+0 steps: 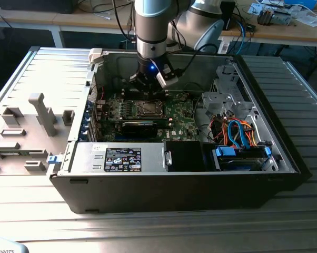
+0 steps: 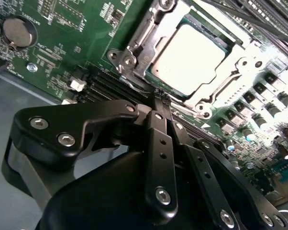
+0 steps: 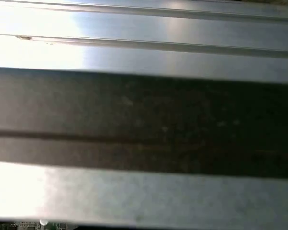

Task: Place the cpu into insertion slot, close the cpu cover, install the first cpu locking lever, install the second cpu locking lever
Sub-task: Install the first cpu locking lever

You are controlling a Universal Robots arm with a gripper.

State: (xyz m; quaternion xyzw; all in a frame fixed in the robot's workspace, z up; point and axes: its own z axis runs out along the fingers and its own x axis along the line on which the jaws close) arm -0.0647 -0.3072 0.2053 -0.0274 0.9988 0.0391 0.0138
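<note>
Fingers pressed together, tips meeting at a narrow point with nothing visibly between them. The tips sit right at the edge of the cpu cover, touching or just above its rim; cannot tell which.

The gripper hangs straight down from the arm inside the open computer case, over the green motherboard.

The cpu, dull silver-grey top, lies seated flat in the insertion slot. The silvery cover frame is down around it, the chip showing through its cut-out middle. In the second wrist view a thin metal lever runs along one side of the socket frame.

A coin cell battery sits on the board well apart from the socket. A row of small dark components lines the far side of the socket.

In the exterior view, a long black card lies just beside the socket, toward the case's front wall. Orange and blue cables bunch near the case's corner at the exterior view's right. The case rests on a ribbed metal bench; a grey fixture tray lies at the bench's edge on the exterior view's left.
</note>
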